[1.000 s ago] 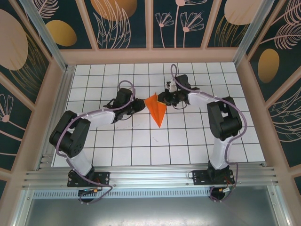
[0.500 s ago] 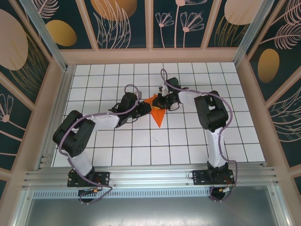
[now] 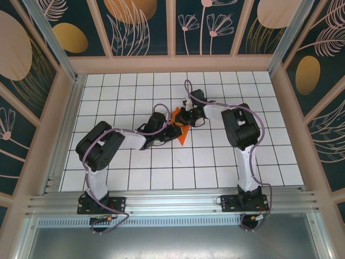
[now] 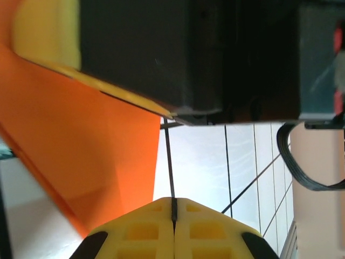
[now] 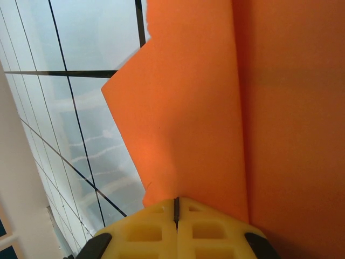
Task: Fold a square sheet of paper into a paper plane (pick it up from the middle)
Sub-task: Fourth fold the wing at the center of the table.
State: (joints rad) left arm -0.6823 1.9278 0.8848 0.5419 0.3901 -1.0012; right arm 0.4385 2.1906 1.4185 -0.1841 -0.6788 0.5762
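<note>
The square sheet of paper lies on the grid table, folded into a pointed orange dart with its tip toward me. My left gripper reaches in low from the left over the paper's left edge. In the left wrist view it is shut with nothing between its fingers, and the paper lies just to its left. My right gripper comes from the right onto the paper's wide far end. In the right wrist view it is shut, tips against the creased paper.
The white grid table is walled by wooden rails at the back and sides. The two arms' wrists nearly meet above the paper. In the left wrist view the other gripper's dark body hangs close overhead.
Both arms have closed in on the paper. The left gripper slid right onto its left edge, the right gripper moved left over its far end, and both sets of jaws closed.
</note>
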